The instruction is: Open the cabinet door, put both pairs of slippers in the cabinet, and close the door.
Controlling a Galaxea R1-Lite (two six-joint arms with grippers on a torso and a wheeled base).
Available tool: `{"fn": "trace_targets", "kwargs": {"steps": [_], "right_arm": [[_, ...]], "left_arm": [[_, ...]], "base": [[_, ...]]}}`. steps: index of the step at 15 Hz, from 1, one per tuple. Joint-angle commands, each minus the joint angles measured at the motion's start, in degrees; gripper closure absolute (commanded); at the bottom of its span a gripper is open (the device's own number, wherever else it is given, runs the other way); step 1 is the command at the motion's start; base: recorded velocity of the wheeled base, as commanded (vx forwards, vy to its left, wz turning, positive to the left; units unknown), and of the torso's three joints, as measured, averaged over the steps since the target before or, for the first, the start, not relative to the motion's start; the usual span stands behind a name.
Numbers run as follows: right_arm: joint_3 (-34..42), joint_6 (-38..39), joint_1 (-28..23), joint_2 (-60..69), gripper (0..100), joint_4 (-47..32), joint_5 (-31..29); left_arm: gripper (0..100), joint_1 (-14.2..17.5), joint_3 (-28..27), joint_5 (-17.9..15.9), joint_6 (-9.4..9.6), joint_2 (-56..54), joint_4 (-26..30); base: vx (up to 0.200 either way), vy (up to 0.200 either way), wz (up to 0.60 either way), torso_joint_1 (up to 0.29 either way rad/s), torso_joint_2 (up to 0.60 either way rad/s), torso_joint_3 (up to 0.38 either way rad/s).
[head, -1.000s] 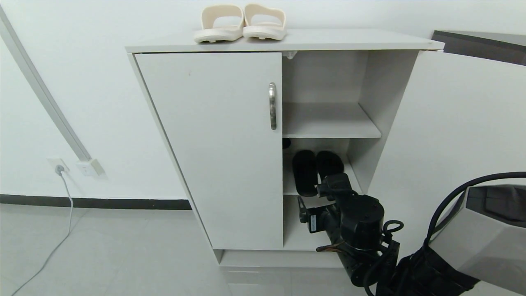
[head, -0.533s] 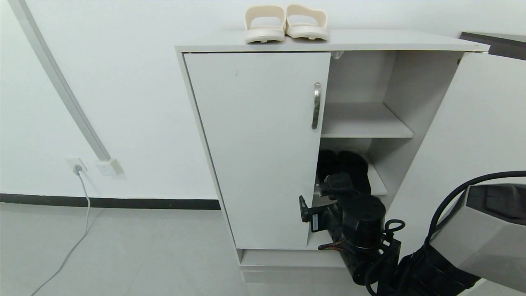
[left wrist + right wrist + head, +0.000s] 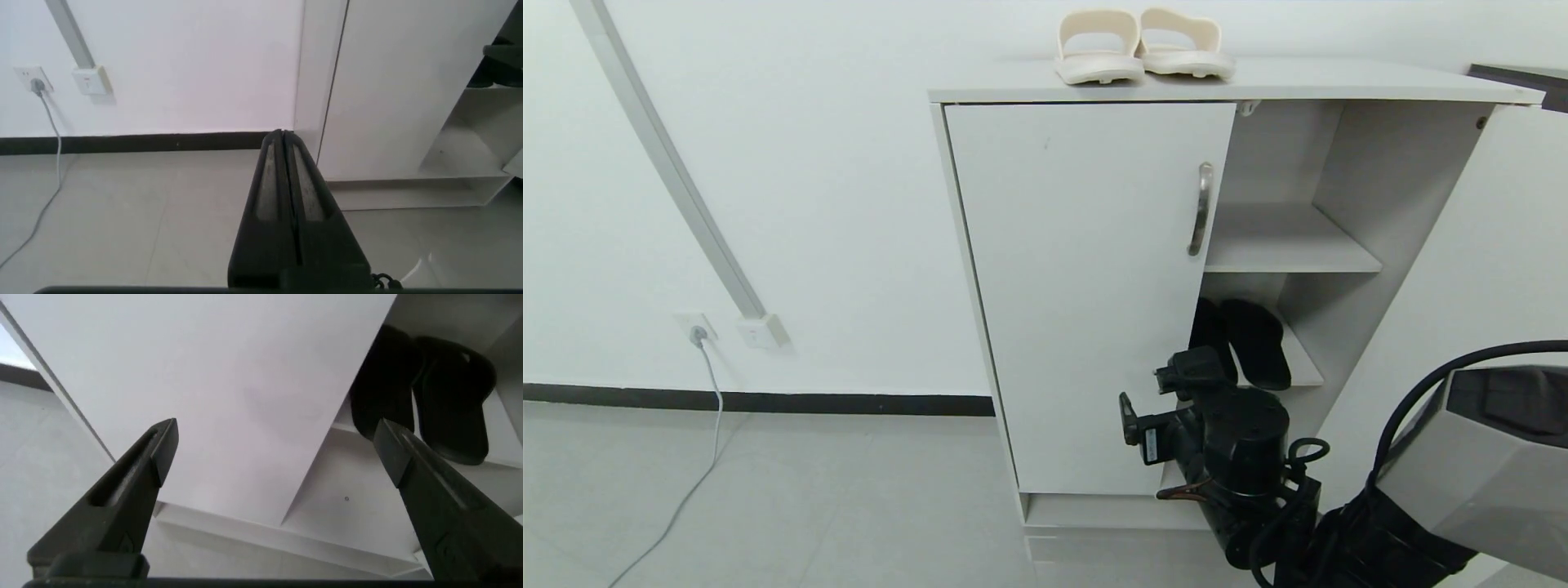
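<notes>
With the black slippers (image 3: 1254, 343) on the middle shelf of the cabinet (image 3: 1086, 286), right of centre, the cream pair (image 3: 1143, 47) sits on top. The right gripper (image 3: 276, 433), fingers spread and empty, should likely rise clear of the open door (image 3: 1486, 269); the left gripper (image 3: 282, 139) is clenched, empty.

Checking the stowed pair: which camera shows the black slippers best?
Right wrist view: both black slippers lie side by side on the white shelf, nearly whole. In the head view the closed white door hides part of one; the left wrist view catches only a dark edge.
</notes>
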State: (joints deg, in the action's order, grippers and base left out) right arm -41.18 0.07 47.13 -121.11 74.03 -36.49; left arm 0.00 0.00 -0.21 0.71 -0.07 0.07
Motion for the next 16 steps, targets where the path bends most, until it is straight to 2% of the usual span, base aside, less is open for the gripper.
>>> {"fn": "trace_targets", "kwargs": {"steps": [1,16], "right_arm": [[0.05,0.01,-0.02,-0.09,0,0.06,0.01],[0.22,-0.86,-0.02,-0.09,0,-0.03,0.01]], "left_arm": [[100,0.0,0.0,0.03,0.0,0.07,0.01],[100,0.0,0.0,0.03,0.0,0.07,0.01]], "base": [[0.0,0.0,0.0,0.0,0.0,0.0],[0.0,0.0,0.0,0.0,0.0,0.0]]}}
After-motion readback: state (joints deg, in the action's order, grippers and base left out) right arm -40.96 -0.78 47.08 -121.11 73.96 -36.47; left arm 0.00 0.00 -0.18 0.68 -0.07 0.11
